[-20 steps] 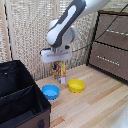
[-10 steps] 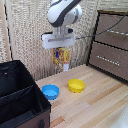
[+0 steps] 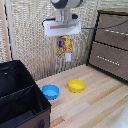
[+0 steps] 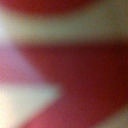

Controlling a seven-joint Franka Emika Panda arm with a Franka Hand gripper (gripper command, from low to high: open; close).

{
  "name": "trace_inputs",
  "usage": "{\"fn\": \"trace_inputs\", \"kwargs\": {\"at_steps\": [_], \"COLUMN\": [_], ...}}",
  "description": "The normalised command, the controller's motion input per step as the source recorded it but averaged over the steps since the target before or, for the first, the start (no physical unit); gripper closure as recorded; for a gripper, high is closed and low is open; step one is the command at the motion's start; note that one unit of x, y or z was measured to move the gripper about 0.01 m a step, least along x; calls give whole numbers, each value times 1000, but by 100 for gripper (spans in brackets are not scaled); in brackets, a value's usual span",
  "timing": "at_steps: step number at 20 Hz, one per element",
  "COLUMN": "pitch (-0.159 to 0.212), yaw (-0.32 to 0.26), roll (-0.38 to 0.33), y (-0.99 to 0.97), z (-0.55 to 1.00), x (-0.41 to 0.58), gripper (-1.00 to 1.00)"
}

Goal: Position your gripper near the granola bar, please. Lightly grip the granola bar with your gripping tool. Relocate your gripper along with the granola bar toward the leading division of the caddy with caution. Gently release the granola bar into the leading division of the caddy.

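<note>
In the exterior view my gripper [image 3: 64,38] hangs high above the table, shut on the granola bar [image 3: 65,47]. The bar is a yellow-orange package with red print and a white lower end, dangling upright from my fingers. The black caddy [image 3: 22,98] sits at the exterior view's lower left, well below and to the left of the bar. Its dividers split it into bays, and the front bay [image 3: 20,109] lies nearest the camera. The wrist view is filled by a blurred red and cream surface, the granola bar [image 4: 75,65] pressed close to the lens.
A blue bowl [image 3: 50,91] and a yellow bowl [image 3: 76,85] stand on the wooden table [image 3: 100,107], below the bar. A brown drawer cabinet [image 3: 111,45] stands at the exterior view's right. A woven screen backs the scene.
My gripper has risen steadily with the granola bar, from just above the bowls to high over the table.
</note>
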Motion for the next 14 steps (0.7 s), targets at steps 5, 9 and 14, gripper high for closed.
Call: {"fn": "trace_inputs", "kwargs": {"at_steps": [5,9,14], "pitch": [-60,-22,8], "yaw": [-240,-209,-169], "roll": [10,-7,-31], "y": [340,501,619], "z": [714,499,195], "x": [-59,-44,-54], "gripper": [100,100,100]}}
